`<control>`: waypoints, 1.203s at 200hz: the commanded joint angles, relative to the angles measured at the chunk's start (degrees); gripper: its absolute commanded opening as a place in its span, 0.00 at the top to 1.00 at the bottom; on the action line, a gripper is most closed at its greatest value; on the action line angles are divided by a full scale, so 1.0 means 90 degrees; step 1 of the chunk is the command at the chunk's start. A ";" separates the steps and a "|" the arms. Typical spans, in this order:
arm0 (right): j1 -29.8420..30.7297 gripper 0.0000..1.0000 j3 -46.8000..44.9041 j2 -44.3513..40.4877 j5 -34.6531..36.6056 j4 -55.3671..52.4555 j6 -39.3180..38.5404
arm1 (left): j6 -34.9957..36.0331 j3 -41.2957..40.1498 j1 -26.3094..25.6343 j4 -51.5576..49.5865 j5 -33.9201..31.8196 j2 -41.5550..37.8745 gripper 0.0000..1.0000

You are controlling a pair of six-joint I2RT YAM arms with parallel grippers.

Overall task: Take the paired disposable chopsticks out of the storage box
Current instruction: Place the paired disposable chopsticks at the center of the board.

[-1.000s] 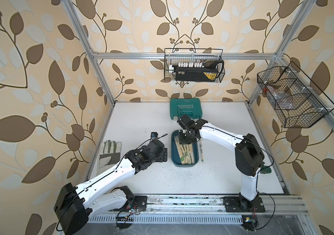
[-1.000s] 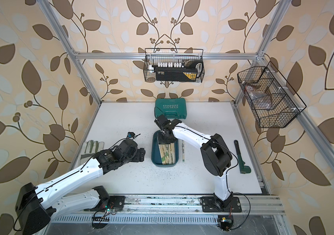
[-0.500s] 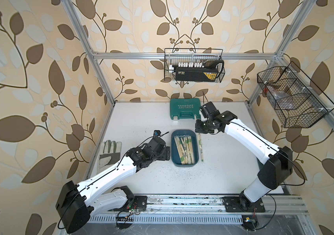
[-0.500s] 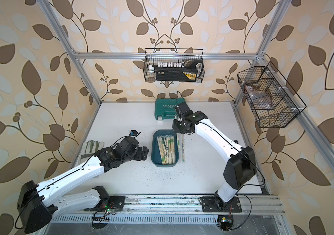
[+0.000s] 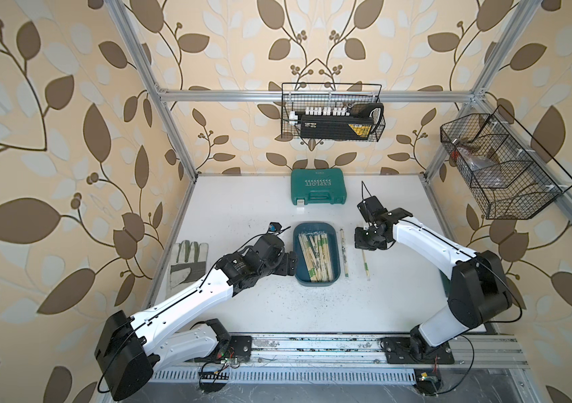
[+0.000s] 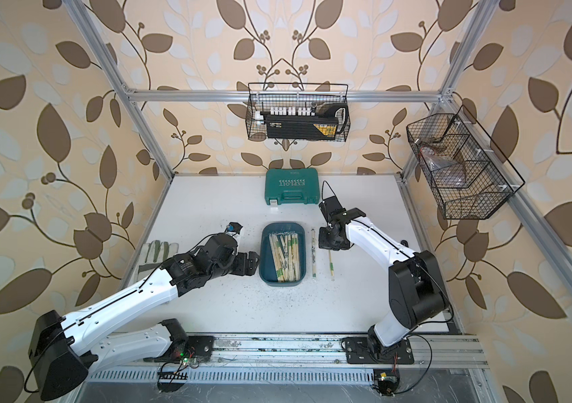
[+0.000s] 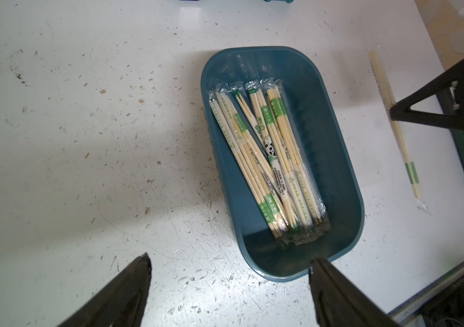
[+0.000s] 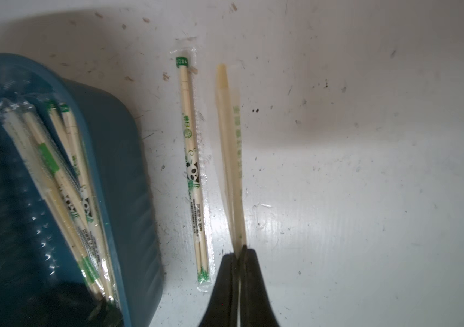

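The right gripper (image 8: 238, 252) is clamping its black jaws tight near the middle of a thin pale wooden chopstick pair (image 8: 229, 158) in a clear wrapper with green print. The pair is reaching out over the white scratched tabletop (image 5: 242, 216). It is showing blurred in the wrist view, so I cannot tell whether either end is touching the surface. A second wrapped pair (image 8: 194, 175), the one with a panda print, is lying flat just beside it, between it and the shallow dark teal-blue plastic storage box (image 5: 316, 228). The rest of the paired disposable chopsticks (image 5: 316, 256) are lying in a loose stack inside that box, along its length. The step in hand is probably laying the held pair down outside the box. It is best done by bringing the pair low and level, parallel to the one already out and a little apart from it. The jaws should part only once the whole length is resting, because so light a wrapper may cling to a pad or roll. The left gripper (image 7: 230, 257) is hovering at the box's other long side with its jaws spread wide and nothing between them. One fingertip is showing close over the near corner of the rim; whether it is touching is unclear. Bare tabletop is opening up on the far side of the held pair, toward the table's right edge, and that is the safest way to withdraw. The green hard tool case (image 5: 317, 186) is sitting behind against the back wall, and a grey-and-white work glove (image 5: 188, 260) is lying well apart beyond the left arm.
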 commanded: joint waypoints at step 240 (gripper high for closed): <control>0.0034 0.98 -0.0102 0.1360 -0.0423 0.1024 0.0293 | 0.0170 -0.0118 -0.0048 0.0378 0.0043 -0.0001 0.09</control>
